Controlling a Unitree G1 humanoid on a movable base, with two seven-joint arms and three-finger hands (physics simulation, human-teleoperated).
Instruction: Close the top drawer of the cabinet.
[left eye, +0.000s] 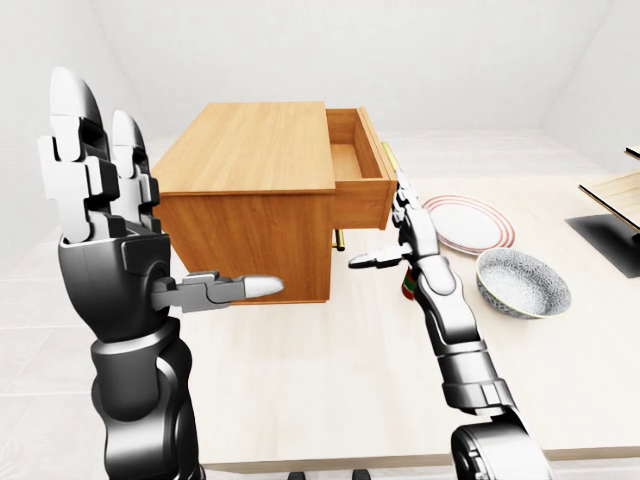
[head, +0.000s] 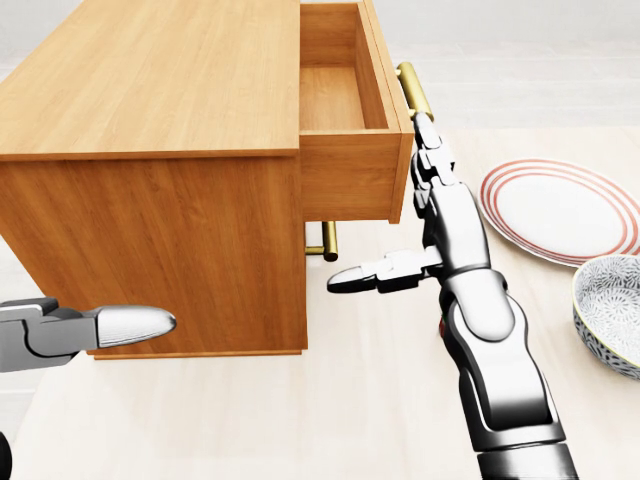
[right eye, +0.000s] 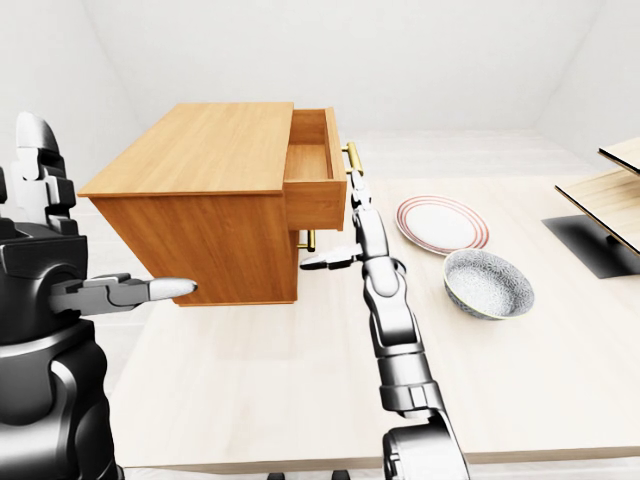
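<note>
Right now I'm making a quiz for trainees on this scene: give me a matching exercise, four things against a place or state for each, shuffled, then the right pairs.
Things:
1. top drawer
2. plate
3. bowl
4. right hand

Place or state:
A. patterned, at the head view's right edge
B. open, fingers up beside the brass handle
C. pulled out of the cabinet
D. red-ringed, flat on the table

Pairs: 1-C, 2-D, 3-A, 4-B
</note>
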